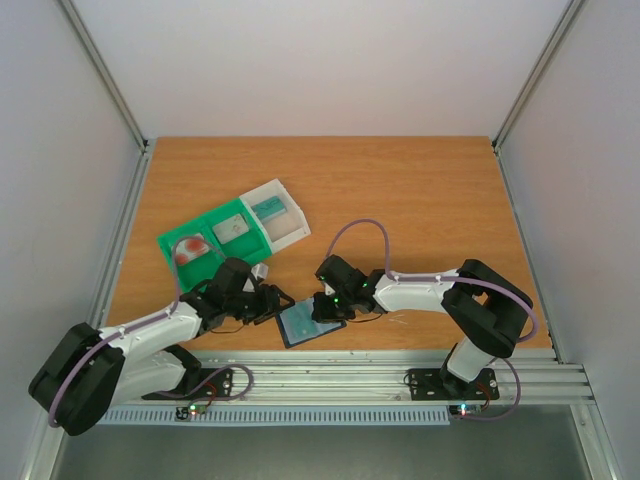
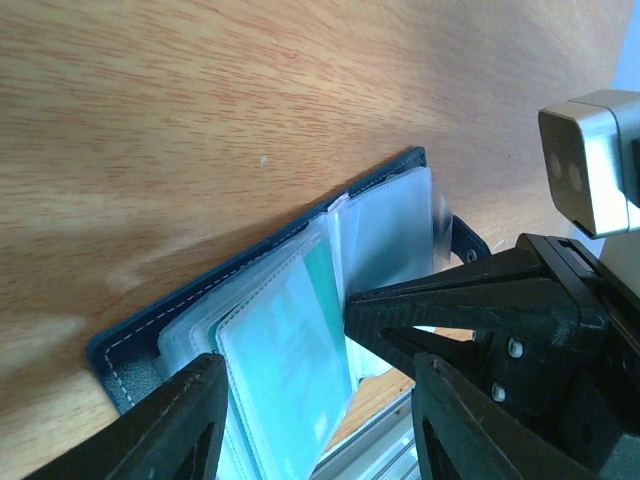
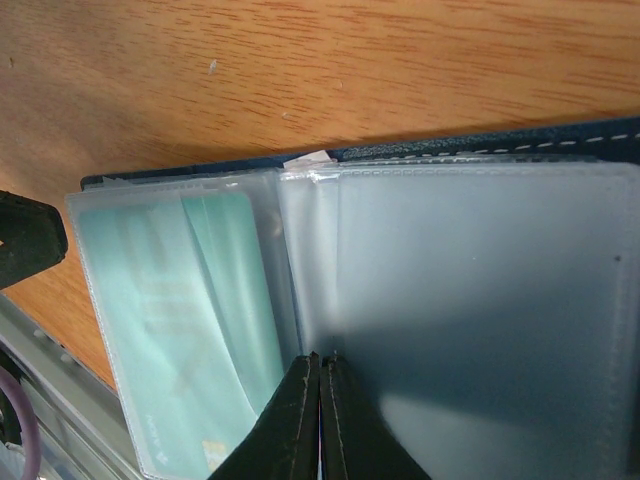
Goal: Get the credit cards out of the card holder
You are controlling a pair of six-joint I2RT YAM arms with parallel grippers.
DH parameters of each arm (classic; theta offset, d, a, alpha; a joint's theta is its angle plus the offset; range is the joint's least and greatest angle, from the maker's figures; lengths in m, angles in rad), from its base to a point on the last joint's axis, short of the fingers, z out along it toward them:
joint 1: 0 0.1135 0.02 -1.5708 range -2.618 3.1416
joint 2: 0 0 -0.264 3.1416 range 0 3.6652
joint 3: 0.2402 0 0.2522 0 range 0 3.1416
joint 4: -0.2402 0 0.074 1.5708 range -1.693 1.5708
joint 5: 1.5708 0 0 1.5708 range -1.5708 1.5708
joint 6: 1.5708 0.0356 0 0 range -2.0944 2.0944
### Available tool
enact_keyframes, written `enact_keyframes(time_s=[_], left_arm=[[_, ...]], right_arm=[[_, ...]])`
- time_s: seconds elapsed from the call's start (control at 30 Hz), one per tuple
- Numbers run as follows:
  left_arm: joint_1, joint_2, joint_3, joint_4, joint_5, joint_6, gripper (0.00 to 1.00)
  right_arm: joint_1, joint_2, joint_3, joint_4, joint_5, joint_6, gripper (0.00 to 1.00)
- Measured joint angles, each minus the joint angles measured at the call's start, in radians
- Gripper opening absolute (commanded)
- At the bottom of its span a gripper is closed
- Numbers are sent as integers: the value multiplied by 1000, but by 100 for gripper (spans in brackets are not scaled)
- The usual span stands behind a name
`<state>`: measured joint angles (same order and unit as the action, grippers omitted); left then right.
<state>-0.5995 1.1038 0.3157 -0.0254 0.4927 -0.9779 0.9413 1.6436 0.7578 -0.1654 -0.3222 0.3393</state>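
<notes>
The card holder [image 1: 305,322] lies open near the table's front edge, its navy cover [image 2: 150,325] under a stack of clear sleeves [image 3: 480,280]. A teal credit card [image 2: 290,370] [image 3: 170,320] sits inside one raised sleeve on the holder's left half. My left gripper [image 2: 320,400] [image 1: 265,303] is open, its fingers standing on either side of those raised sleeves. My right gripper [image 3: 320,358] [image 1: 325,305] is shut, its tips pressed down on the sleeves at the holder's fold. In the left wrist view the right gripper's black fingers [image 2: 450,300] reach in from the right.
A green-and-white compartment tray [image 1: 200,245] stands behind the left arm, with a teal card [image 1: 268,208] in its white bin [image 1: 285,225]. An aluminium rail [image 1: 330,375] runs along the table's near edge, just in front of the holder.
</notes>
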Motion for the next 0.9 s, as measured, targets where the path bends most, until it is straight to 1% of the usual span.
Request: enact_keyframes(time_s=[0.27,0.5,0.9], left_arm=[[-1,16,-4,21,-3,-18,51],[-2,44,-5,55,-2,-30,48],[-8,76,-16,172,34,-82,47]], right_arm=[[0,0,0,-1,0,0,2],[0,0,0,-1,0,0,2],[0,0,0,0,0,0,1]])
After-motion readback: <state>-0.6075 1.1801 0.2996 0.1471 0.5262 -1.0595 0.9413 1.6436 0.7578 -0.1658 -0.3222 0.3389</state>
